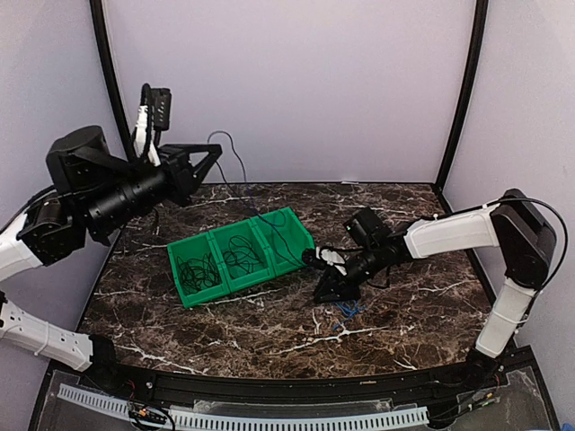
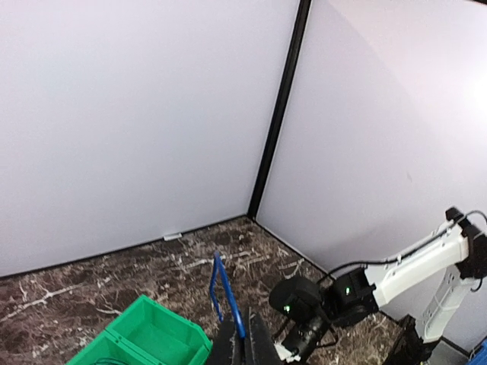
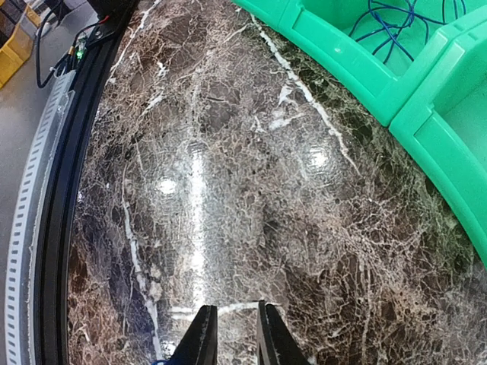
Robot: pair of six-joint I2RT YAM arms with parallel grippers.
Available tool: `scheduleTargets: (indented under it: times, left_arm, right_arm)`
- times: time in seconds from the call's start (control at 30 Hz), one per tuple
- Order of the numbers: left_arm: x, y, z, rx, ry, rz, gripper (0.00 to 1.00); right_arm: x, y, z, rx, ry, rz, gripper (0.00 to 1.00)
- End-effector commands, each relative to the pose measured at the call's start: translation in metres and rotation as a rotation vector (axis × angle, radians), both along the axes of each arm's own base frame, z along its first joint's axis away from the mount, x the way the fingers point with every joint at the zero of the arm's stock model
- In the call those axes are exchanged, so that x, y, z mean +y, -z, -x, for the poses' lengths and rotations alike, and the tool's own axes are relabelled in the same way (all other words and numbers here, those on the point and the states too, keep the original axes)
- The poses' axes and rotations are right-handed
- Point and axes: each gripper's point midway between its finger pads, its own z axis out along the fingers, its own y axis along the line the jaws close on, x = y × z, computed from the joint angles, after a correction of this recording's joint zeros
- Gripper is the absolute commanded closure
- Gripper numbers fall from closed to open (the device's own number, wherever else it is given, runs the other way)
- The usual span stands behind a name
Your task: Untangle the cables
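My left gripper (image 1: 216,153) is raised high at the back left, shut on a bright blue cable (image 2: 228,304). In the top view the held cable (image 1: 241,175) hangs down in front of the right compartment of the green bin (image 1: 296,260). In the left wrist view the fingers (image 2: 243,344) pinch it. That compartment is empty. Black cable bundles fill the left (image 1: 198,271) and middle (image 1: 241,254) compartments. My right gripper (image 1: 322,294) is low over the table, right of the bin. Its jaws (image 3: 234,338) stand slightly apart, with nothing between them. A small blue cable (image 1: 346,311) lies on the table just beside it.
The green bin's wall (image 3: 358,72) is close at the upper right in the right wrist view. The table's near edge has a black rail (image 3: 57,198) and a white slotted strip (image 1: 269,417). White walls with black corner posts (image 2: 278,106) close in the back.
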Motion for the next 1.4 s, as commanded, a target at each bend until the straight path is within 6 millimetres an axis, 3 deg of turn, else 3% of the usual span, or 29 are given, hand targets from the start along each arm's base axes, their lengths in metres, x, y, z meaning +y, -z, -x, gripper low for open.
scheduleTargets:
  times: [0.0,0.03,0.1,0.23,0.33,0.53,0.67,0.8,0.9,1.03,1.17,1.37]
  left_arm:
    - [0.066,-0.082,0.008,-0.147,-0.147,0.050,1.00]
    - [0.085,-0.109,0.014,-0.178,-0.166,0.095,1.00]
    - [0.116,-0.144,0.023,-0.232,-0.218,0.147,1.00]
    - [0.155,-0.183,0.030,-0.295,-0.309,0.163,1.00]
    - [0.158,-0.185,0.029,-0.295,-0.326,0.152,1.00]
    - [0.147,-0.166,0.025,-0.262,-0.310,0.130,1.00]
    - [0.155,-0.166,0.028,-0.255,-0.316,0.154,1.00]
    - [0.145,-0.158,0.027,-0.218,-0.279,0.133,1.00]
    - [0.122,-0.143,0.025,-0.177,-0.213,0.084,1.00]
    - [0.096,-0.123,0.026,-0.136,-0.122,0.029,1.00]
    - [0.081,-0.116,0.028,-0.106,-0.062,0.015,1.00]
    - [0.060,-0.109,0.032,-0.075,0.016,0.009,1.00]
  right_arm:
    - [-0.006,0.014,0.001,0.053,0.024,0.027,0.80]
    - [-0.008,0.017,-0.001,0.065,0.033,0.030,0.80]
    - [-0.010,0.021,-0.003,0.077,0.042,0.034,0.80]
    - [-0.011,0.028,-0.012,0.103,0.076,0.058,0.79]
    - [-0.012,0.033,-0.018,0.117,0.097,0.077,0.81]
    - [-0.021,0.047,-0.034,0.105,0.167,0.158,0.88]
    - [-0.039,0.047,-0.053,0.079,0.233,0.183,0.88]
    - [-0.063,0.038,-0.076,0.059,0.313,0.193,0.87]
    - [-0.077,0.024,-0.087,-0.026,0.345,0.205,0.86]
    - [-0.076,-0.013,-0.081,-0.114,0.298,0.160,0.76]
    - [-0.062,-0.054,-0.068,-0.221,0.208,0.114,0.57]
    - [-0.025,-0.119,-0.046,-0.335,0.123,-0.027,0.45]
